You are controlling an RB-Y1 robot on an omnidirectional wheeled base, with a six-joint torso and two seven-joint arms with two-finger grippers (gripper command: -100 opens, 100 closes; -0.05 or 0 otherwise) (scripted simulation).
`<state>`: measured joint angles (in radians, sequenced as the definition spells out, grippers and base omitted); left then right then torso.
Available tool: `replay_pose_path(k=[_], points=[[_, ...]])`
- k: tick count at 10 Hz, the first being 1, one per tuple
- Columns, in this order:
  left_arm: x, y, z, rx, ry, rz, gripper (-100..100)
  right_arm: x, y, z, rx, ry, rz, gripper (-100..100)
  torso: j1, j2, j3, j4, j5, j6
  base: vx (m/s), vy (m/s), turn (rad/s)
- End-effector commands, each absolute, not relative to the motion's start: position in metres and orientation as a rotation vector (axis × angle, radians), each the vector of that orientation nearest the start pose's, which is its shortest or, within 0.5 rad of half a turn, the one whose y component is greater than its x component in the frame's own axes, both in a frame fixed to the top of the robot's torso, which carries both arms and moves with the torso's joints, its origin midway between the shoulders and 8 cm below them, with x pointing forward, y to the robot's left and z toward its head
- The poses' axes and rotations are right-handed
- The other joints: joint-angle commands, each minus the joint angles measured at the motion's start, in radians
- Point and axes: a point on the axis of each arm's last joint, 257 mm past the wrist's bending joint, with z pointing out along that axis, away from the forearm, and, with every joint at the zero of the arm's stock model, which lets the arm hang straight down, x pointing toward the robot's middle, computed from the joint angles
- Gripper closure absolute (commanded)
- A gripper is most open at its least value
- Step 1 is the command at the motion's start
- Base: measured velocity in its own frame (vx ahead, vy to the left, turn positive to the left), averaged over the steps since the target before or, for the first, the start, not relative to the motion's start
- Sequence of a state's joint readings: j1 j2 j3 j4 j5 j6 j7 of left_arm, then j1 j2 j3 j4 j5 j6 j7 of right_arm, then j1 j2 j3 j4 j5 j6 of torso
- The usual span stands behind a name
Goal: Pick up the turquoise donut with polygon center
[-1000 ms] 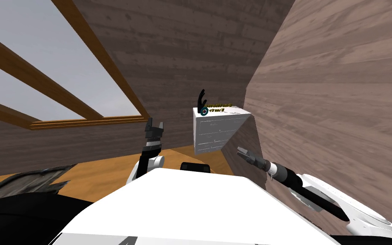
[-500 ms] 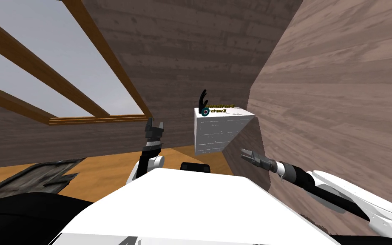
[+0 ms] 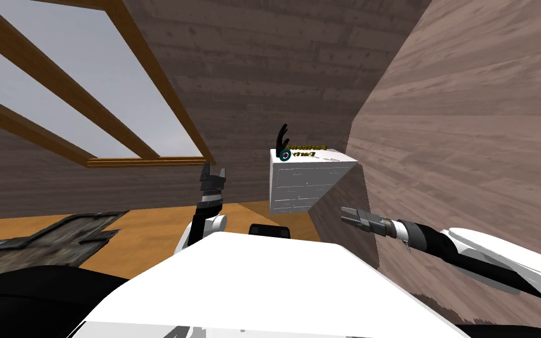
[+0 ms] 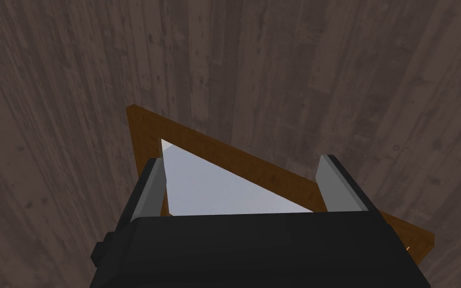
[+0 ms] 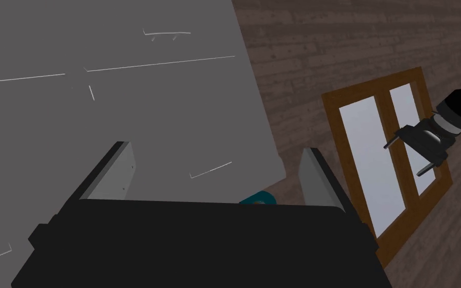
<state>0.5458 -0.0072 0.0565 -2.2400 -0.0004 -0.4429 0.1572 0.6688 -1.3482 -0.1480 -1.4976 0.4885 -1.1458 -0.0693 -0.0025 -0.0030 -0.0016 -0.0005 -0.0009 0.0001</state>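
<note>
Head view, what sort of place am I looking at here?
Probably the corner of a room in a house: dark plank walls, a wood-framed window and a white chest of drawers standing against the walls.

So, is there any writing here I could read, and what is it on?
Yellow lettering, two rows, on top of the white drawer chest, beside the turquoise ring: too small and blurred to read.
Nothing else here carries any writing.

Dim, flat light; the white robot body is brightest, walls (image 3: 469, 117) splay toward head view corners
</note>
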Motion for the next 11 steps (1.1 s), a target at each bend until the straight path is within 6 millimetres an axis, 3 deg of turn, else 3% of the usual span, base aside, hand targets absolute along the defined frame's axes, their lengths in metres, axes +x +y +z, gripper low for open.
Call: replay_pose_path(k=[1, 4, 6, 9, 11], points=[[0.351, 0.31, -0.019, -0.834, 0.642, -1.336, 0, 0.259, -0.418, -0.214, -0.65, 2.142, 0.788, -100, 0.0, 0.0, 0.0, 0.0, 0.0, 0.0, 0.008, -0.025, 0.002], [0.351, 0.31, -0.019, -0.834, 0.642, -1.336, 0, 0.254, -0.454, -0.207, -0.756, 2.244, 0.71, -100, 0.001, 0.0, 0.0, 0.0, 0.0, 0.0, 0.015, -0.03, 0.119], [0.351, 0.31, -0.019, -0.834, 0.642, -1.336, 0, 0.257, -0.458, -0.202, -0.794, 2.264, 0.689, -100, 0.001, 0.0, 0.0, 0.0, 0.0, 0.0, 0.011, -0.023, 0.055], [0.351, 0.31, -0.019, -0.834, 0.642, -1.336, 0, 0.257, -0.491, -0.185, -0.891, 2.353, 0.604, -100, 0.002, 0.0, 0.0, 0.0, 0.0, 0.0, 0.017, -0.023, 0.122], [0.351, 0.31, -0.019, -0.834, 0.642, -1.336, 0, 0.26, -0.493, -0.18, -0.926, 2.367, 0.586, -100, 0.002, 0.0, 0.0, 0.0, 0.0, 0.0, 0.01, -0.015, 0.054]])
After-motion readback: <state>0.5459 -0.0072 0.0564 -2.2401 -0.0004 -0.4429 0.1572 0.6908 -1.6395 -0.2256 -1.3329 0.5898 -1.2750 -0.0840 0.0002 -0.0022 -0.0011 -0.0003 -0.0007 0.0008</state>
